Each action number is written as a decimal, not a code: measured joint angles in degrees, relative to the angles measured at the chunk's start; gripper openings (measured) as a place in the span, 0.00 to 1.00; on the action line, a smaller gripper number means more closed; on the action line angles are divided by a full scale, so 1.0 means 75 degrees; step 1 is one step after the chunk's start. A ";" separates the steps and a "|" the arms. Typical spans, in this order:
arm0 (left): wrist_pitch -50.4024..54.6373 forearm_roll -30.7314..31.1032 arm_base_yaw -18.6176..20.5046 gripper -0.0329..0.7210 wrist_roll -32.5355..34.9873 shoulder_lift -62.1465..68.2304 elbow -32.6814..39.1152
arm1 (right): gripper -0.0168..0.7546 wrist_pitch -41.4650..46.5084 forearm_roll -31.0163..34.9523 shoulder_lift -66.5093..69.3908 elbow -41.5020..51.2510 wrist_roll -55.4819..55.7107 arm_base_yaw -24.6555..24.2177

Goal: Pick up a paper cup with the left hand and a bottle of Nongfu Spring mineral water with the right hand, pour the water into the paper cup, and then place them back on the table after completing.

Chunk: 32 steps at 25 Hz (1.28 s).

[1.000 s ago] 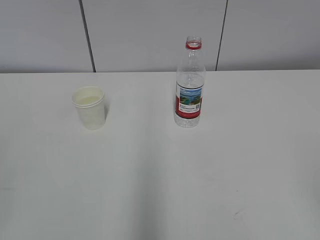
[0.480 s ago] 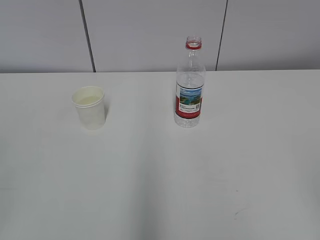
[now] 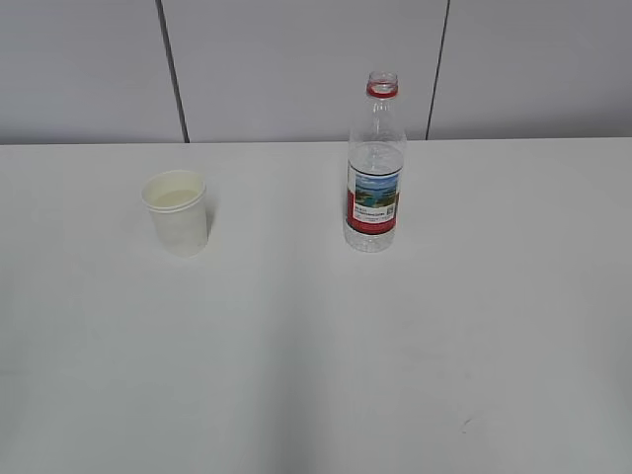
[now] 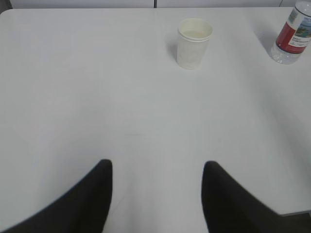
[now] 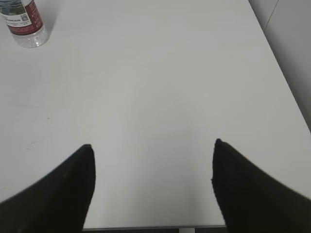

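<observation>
Red-labelled bottle [image 3: 374, 168] and paper cup [image 3: 177, 211] upright on table [image 3: 316, 346], both claws wide, empty

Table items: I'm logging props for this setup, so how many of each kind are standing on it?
Paper cup: 1
Water bottle: 1
Total: 2, both upright on the table.
</observation>
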 joint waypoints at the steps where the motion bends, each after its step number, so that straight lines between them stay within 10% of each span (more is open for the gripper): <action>1: 0.0000 0.0000 0.0000 0.54 0.0000 0.0000 0.0000 | 0.74 0.0000 0.0000 0.0000 0.0000 0.0000 0.0000; 32: 0.0000 0.0000 0.0000 0.54 0.0000 0.0000 0.0000 | 0.74 0.0000 0.0000 0.0000 0.0000 0.0000 0.0000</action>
